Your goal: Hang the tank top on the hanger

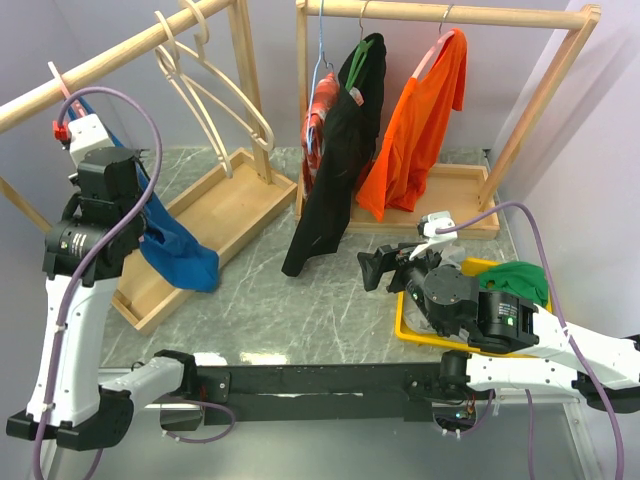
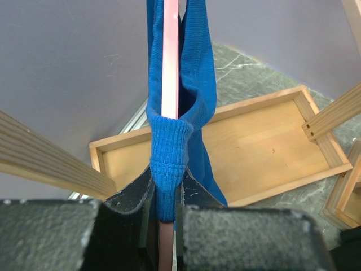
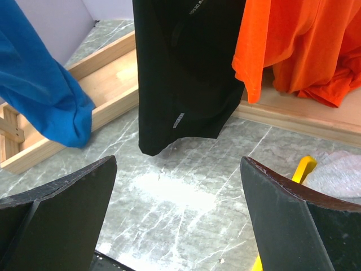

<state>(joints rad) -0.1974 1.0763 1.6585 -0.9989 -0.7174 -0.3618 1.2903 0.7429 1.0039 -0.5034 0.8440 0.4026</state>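
The blue tank top point(image 2: 194, 84) is draped over the pink hanger point(image 2: 170, 68). Its ribbed strap wraps the hanger's arm. My left gripper point(image 2: 167, 192) is shut on that strap and on the hanger arm inside it. In the top view the tank top point(image 1: 180, 250) hangs beside the left arm, down over the left wooden tray, and the hanger's pink hook point(image 1: 62, 85) sits at the left rail. My right gripper point(image 1: 380, 268) hovers well above the marble table, open, with nothing between its fingers point(image 3: 73, 197).
A black garment point(image 1: 330, 170) and an orange shirt point(image 1: 420, 120) hang on the right rack. Cream hangers point(image 1: 215, 90) hang on the left rail above the wooden tray point(image 1: 235, 205). A yellow bin point(image 1: 405, 325) holds a green garment point(image 1: 515, 280) by the right arm.
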